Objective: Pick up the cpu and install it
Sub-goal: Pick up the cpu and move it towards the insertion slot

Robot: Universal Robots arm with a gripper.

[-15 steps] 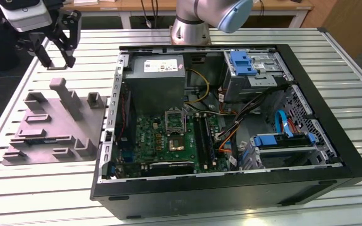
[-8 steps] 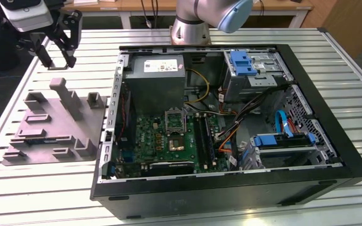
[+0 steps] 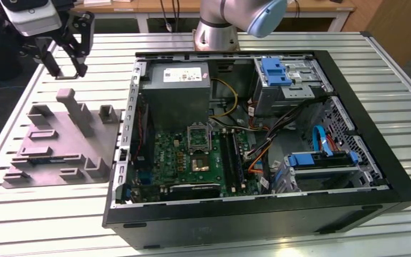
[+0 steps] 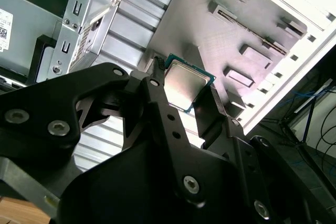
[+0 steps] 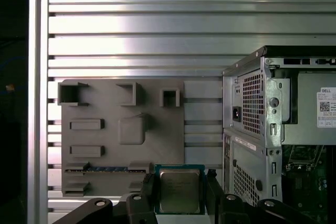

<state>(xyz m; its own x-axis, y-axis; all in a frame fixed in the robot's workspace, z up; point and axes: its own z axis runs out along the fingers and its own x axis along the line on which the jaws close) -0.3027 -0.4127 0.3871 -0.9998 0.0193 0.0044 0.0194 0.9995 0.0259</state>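
Note:
The cpu (image 5: 179, 191), a small flat square chip with a pale metal top and green edge, is held between my two dark fingers (image 5: 148, 188). In the second wrist view the cpu (image 4: 186, 85) shows the same way, with my gripper (image 4: 185, 94) shut on two of its opposite edges. In the exterior view my gripper (image 3: 68, 67) hangs high above the table at the far left, over the back end of the grey moulded holder (image 3: 55, 144). The dark metal-framed socket (image 3: 198, 136) lies on the green board (image 3: 191, 163) inside the open computer case, well to the exterior view's right of the gripper.
The open black computer case (image 3: 263, 214) takes up the middle and right of the slatted metal table (image 3: 62, 214). Its wall (image 5: 252, 114) stands close beside the grey holder (image 5: 105, 108). Inside are a power supply (image 3: 180, 80), cables and blue drive brackets (image 3: 320, 158). The arm's base (image 3: 216, 32) stands behind the case.

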